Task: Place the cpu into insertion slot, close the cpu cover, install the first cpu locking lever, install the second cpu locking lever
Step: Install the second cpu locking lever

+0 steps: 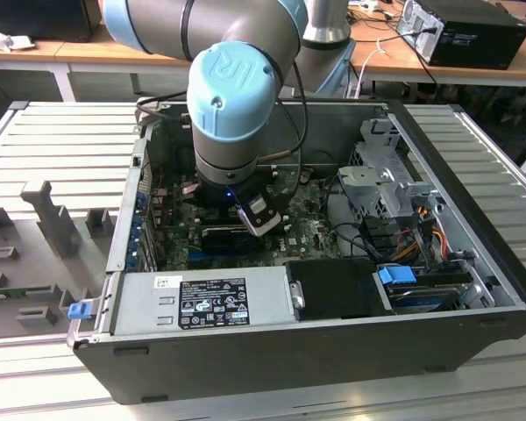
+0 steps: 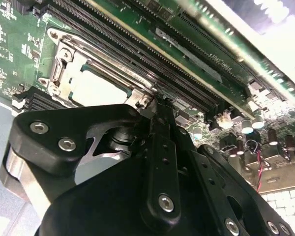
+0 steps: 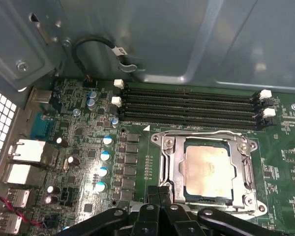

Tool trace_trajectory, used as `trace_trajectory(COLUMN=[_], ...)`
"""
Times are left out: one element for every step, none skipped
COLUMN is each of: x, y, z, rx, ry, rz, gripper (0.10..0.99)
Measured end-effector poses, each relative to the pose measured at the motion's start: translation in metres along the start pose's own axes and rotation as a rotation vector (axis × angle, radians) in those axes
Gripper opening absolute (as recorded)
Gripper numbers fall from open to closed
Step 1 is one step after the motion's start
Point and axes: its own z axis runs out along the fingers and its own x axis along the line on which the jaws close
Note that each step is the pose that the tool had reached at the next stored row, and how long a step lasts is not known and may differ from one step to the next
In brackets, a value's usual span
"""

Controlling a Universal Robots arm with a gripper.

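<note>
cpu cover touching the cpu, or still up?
Touching. In the first wrist view the cover lies flat around the chip, its frame on the chip's edges.

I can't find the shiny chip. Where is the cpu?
In the first wrist view, the cpu sits in its socket under the cpu cover, beside the long memory slots.

Ribbed pale metal work surface (image 1: 61, 140), slatted, running under and around the open computer case (image 1: 272, 351). Grey moulded fixture blocks (image 1: 53, 219) at the exterior view's left. Behind: wooden bench (image 1: 114, 48) with white cables (image 1: 373, 48); black box unit (image 1: 465, 31) on it.
</note>
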Motion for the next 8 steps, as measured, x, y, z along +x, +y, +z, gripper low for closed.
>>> trace_trajectory(x=[0.0000,0.0000,0.0000,0.0002,0.0003,0.0010,0.0014,0.0017], y=[0.0001,0.0001,0.0002,0.0000,-0.0001,-0.0003,-0.0003,-0.0003], z=[0.0003,0.0007,0.0012,0.0018,0.0022,0.0026,0.0027,0.0029], rx=[-0.001,-0.002,-0.002,-0.002,-0.002,-0.002,-0.002,-0.002], ry=[-0.0001,-0.0001,-0.0003,-0.0003,-0.0001,0.0000,0.0000,-0.0002], rz=[0.000,0.000,0.000,0.000,0.000,0.000,0.000,0.000], gripper=[0.106,0.106,0.106,0.106,0.106,0.106,0.106,0.106])
